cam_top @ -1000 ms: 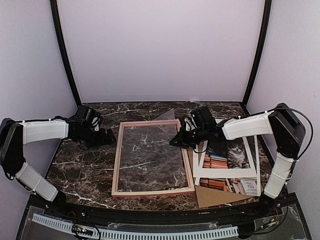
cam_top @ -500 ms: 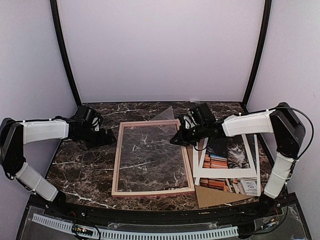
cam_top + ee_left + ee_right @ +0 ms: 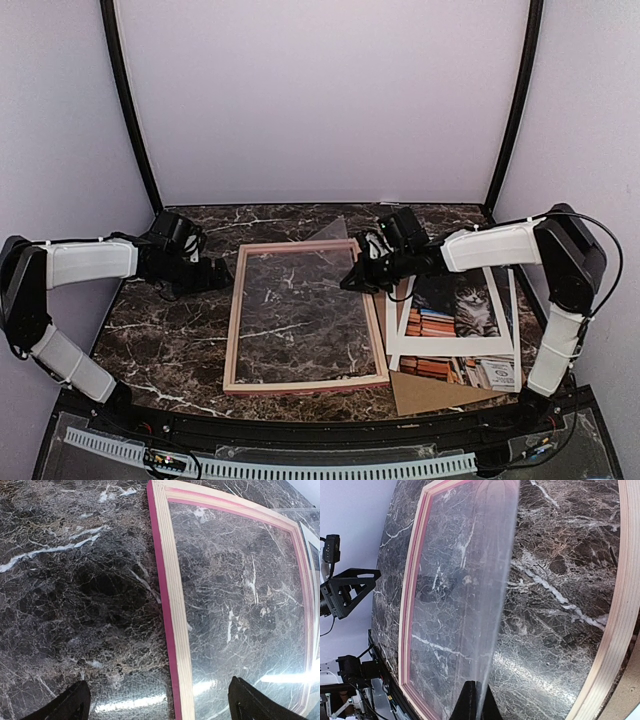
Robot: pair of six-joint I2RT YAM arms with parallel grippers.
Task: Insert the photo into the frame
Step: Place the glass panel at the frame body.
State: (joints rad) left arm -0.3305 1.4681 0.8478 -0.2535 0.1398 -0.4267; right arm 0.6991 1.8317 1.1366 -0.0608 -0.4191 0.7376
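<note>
**Frame** point(image 3: 231, 330). Pink wood, thin rails. Flat in the middle of the counter point(image 3: 165, 345), long rails running from near edge to far edge. No print inside.

**Clear pane** point(image 3: 485, 630). Tilted up off the frame on the side toward the counter's right edge. One corner pokes past the frame's far rail.

**Right claw** point(image 3: 348, 281). Shut tight, pinching the raised edge of the pane between its tips.

**Left claw** point(image 3: 161, 706). Spread wide, nothing held. Hovering low over the frame's left rail.

**Photo** point(image 3: 468, 310). Cat-and-books print at the counter's right edge, just beside the frame, not in it. Lying under a white mat point(image 3: 394, 335). Brown board point(image 3: 430, 392) partly beneath both, toward the near right corner.

**Hazards, as judged:**
- Narrow pinch on a slick sheet: likely to slip if swung fast, then drop onto the rails or the counter and chip.
- Lower edge of the pane apparently resting in the frame: could drag or pivot the frame, with no claw holding it down.
- Pane carried toward the right edge: might land on the mat and print, burying or shoving them.
- Mat lying on the print: risk of picking up the wrong sheet or creasing the paper.
- Open left claw close to the rail: could knock the frame askew.
</note>
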